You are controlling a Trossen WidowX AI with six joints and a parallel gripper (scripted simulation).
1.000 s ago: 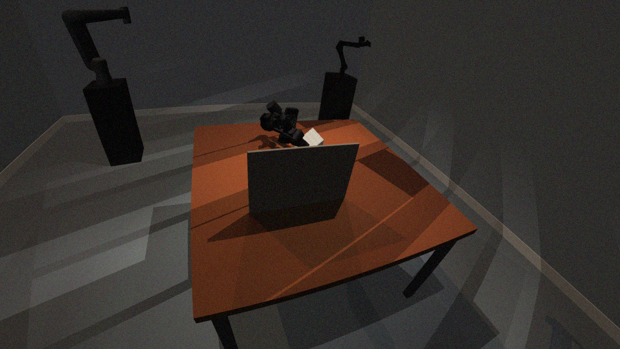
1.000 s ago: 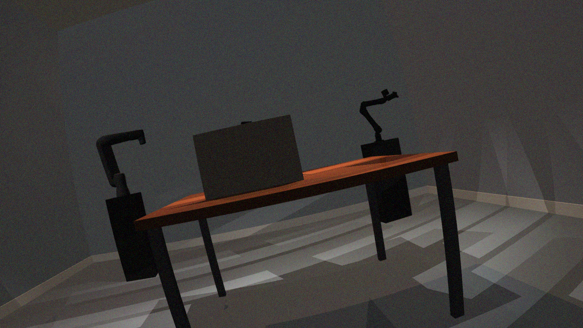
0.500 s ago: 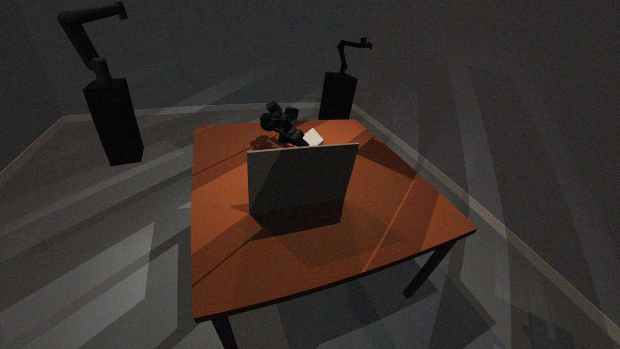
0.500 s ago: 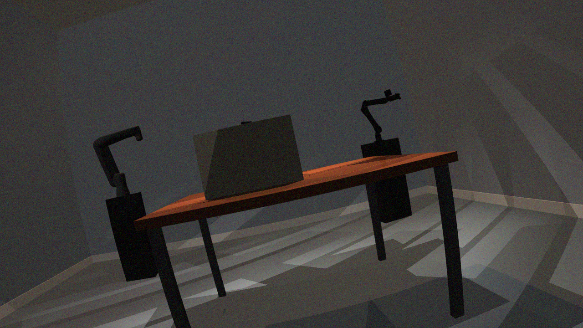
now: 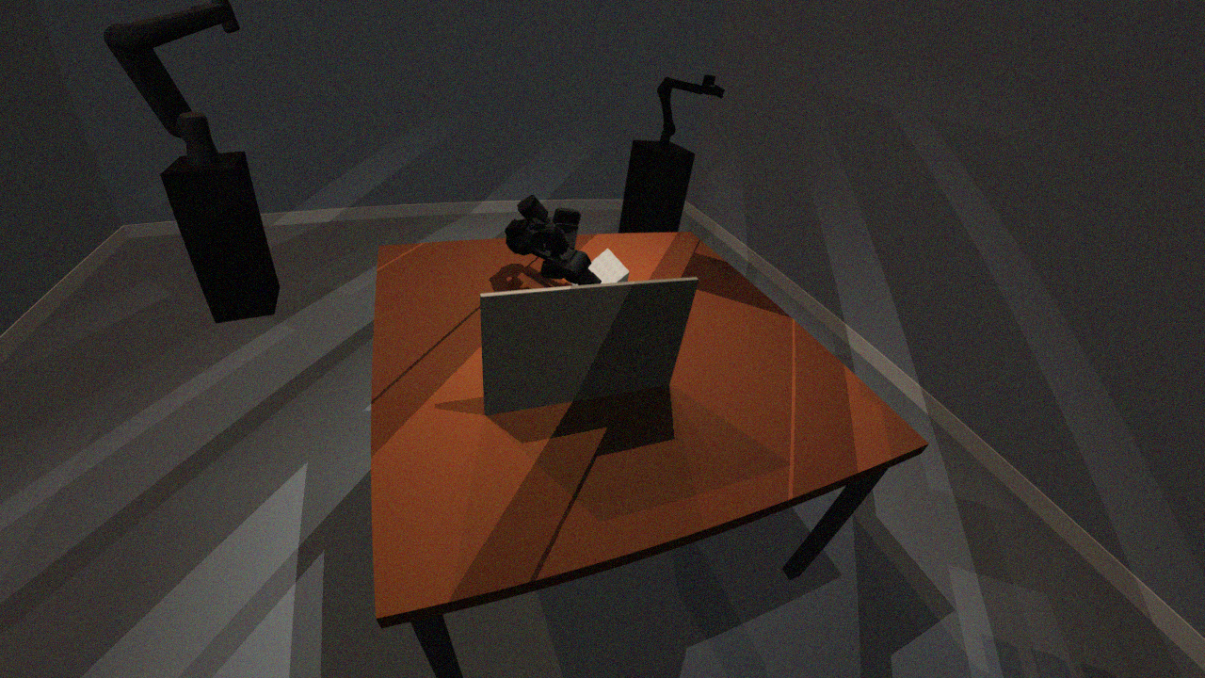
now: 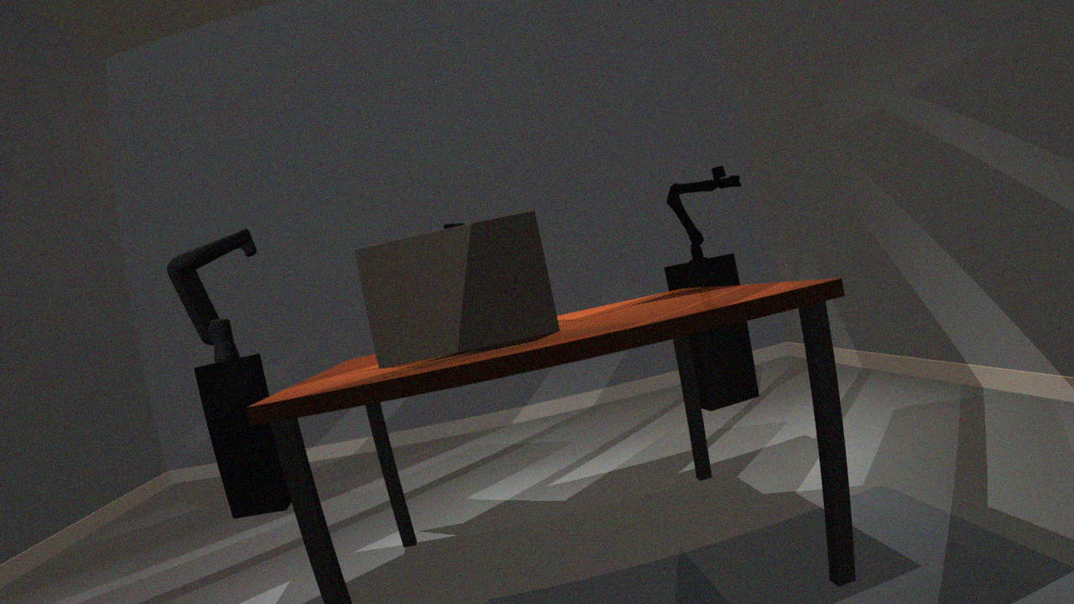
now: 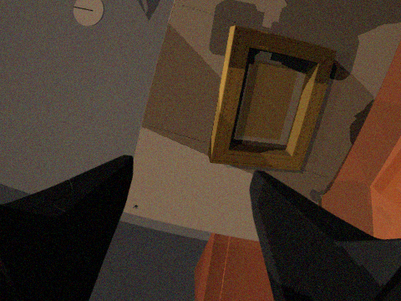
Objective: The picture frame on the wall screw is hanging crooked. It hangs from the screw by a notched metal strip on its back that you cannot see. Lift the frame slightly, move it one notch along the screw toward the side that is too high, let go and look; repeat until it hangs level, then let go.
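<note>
The picture frame (image 7: 228, 104), a brown-gold wooden rectangle, hangs on the front of the pale upright panel (image 7: 188, 188) (image 5: 547, 354) (image 6: 420, 300). In the wrist view its lower bar runs at a slightly different angle from the panel's edge, so it looks a little crooked; the exact tilt is hard to judge. My gripper (image 7: 193, 172) is open and empty, its two dark fingers apart in front of the panel. The frame lies beyond the fingertips, mostly above the right one, not between them. The screw and notched strip are hidden. The top and exterior views show only the panel's back.
The panel stands on the orange table (image 5: 438, 523) (image 6: 615, 330). A white block (image 5: 608, 266) is near my arm (image 5: 543, 240) behind the panel. A pale disc (image 7: 88, 12) with a dark line shows in the wrist view. Two other arms (image 5: 152, 80) (image 5: 666, 104) stand on black pedestals beyond the table.
</note>
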